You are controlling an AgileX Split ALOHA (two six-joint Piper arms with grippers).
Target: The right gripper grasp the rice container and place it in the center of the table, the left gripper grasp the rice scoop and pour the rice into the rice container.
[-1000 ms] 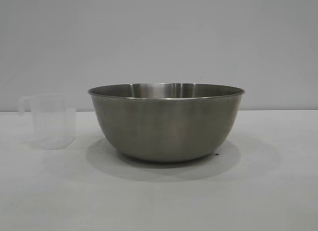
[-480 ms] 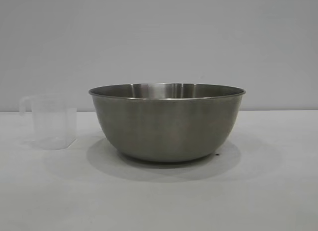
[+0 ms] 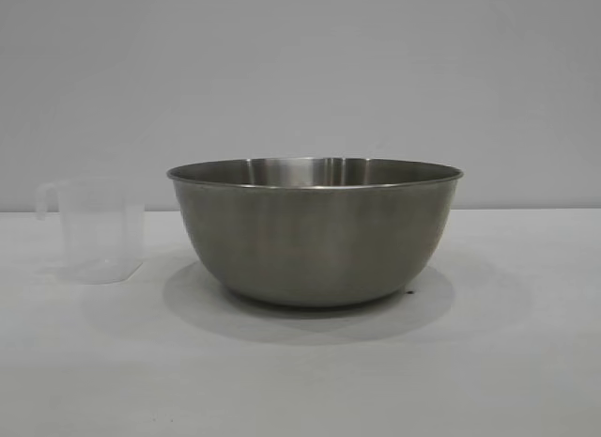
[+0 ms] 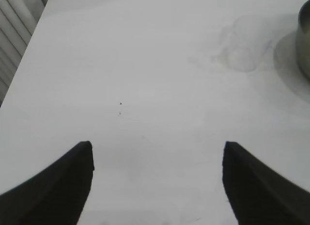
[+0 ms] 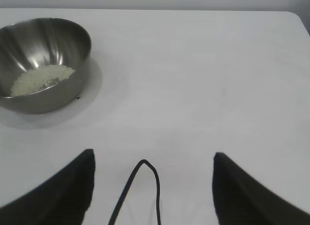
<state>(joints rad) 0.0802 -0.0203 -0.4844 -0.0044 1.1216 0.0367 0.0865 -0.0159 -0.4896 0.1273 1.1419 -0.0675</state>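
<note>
The rice container (image 3: 315,232), a large steel bowl, stands upright at the middle of the white table (image 3: 300,381); it also shows in the right wrist view as the rice container (image 5: 46,92) with a heap of rice (image 5: 41,80) on its bottom. The rice scoop (image 3: 96,230), a clear plastic cup with a loop handle, stands upright to the bowl's left, faint in the left wrist view as the rice scoop (image 4: 244,46). My left gripper (image 4: 157,152) is open over bare table, well away from the scoop. My right gripper (image 5: 152,159) is open, far from the bowl. Neither arm shows in the exterior view.
A thin black cable (image 5: 140,186) loops between the right gripper's fingers. The table's edge (image 4: 26,51) runs along one side of the left wrist view, with a ribbed white surface beyond it. A plain grey wall (image 3: 300,70) stands behind the table.
</note>
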